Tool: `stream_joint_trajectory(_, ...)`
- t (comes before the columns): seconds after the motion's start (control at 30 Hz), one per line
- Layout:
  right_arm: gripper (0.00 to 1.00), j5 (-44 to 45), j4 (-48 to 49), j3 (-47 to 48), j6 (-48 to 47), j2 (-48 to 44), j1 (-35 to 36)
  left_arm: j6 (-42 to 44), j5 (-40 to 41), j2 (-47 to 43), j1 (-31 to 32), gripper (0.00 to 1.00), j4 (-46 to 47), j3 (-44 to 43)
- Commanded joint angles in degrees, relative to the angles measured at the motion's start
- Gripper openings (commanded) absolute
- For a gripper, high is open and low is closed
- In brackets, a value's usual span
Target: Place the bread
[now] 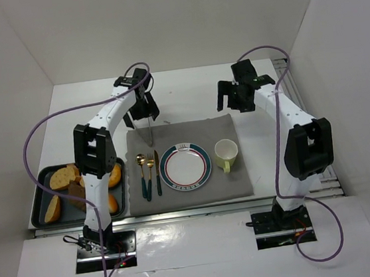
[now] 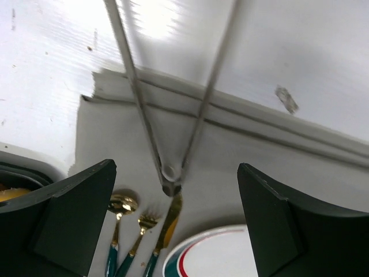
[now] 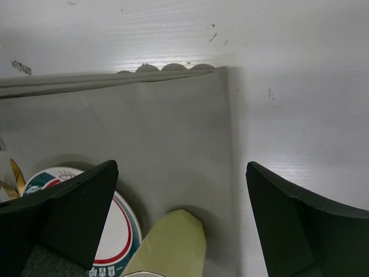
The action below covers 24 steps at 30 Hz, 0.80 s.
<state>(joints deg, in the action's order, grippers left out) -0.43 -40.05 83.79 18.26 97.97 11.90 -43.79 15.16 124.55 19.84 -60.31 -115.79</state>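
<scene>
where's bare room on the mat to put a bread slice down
Free: the plate, empty, and the mat behind plate and cup, right of the tongs. Crowded: the mat's left strip with spoon, fork, knife.

matt cloth mat [image 1: 237, 183], glossy ceramic plate [image 1: 185, 167], shiny metal tongs [image 2: 170, 176]

A white bench [image 1: 185, 85] forms the base of a three-sided white enclosure, with a plain back wall [image 1: 178, 19], a left wall [image 1: 0, 99] and a right wall [image 1: 350, 59]. Metal rails [image 1: 295, 92] run along the bench's right edge. The near ledge [image 1: 197, 244] is glossy and reflects soft overhead light. Small dark scuffs [image 2: 286, 99] mark the bench surface in both wrist views.
</scene>
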Motion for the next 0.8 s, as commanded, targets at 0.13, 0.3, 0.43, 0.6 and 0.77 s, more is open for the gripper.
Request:
stream_joint_trajectory(0.13,0.99,0.95,2.0,3.04,-0.68,1.96,1.63,-2.53,-0.66,6.31,-1.91,1.0,1.42,-1.2)
stream_joint_trajectory(0.3,0.99,0.95,1.47,2.53,-0.68,1.96,2.16,-1.91,-0.13,10.35,-3.57,1.0,1.43,-3.66)
stream_joint_trajectory(0.43,0.99,0.95,1.47,2.52,-0.68,1.96,2.69,-2.44,-0.13,12.2,-4.1,1.0,3.62,-3.65)
stream_joint_trajectory(0.6,0.99,1.48,0.24,3.22,-0.68,3.1,3.74,-1.91,1.01,14.4,-4.1,0.93,3.62,-7.61)
stream_joint_trajectory(0.77,0.99,1.48,0.77,3.22,-0.68,3.1,4.27,-0.16,2.51,14.4,-4.63,0.76,4.86,-7.61)
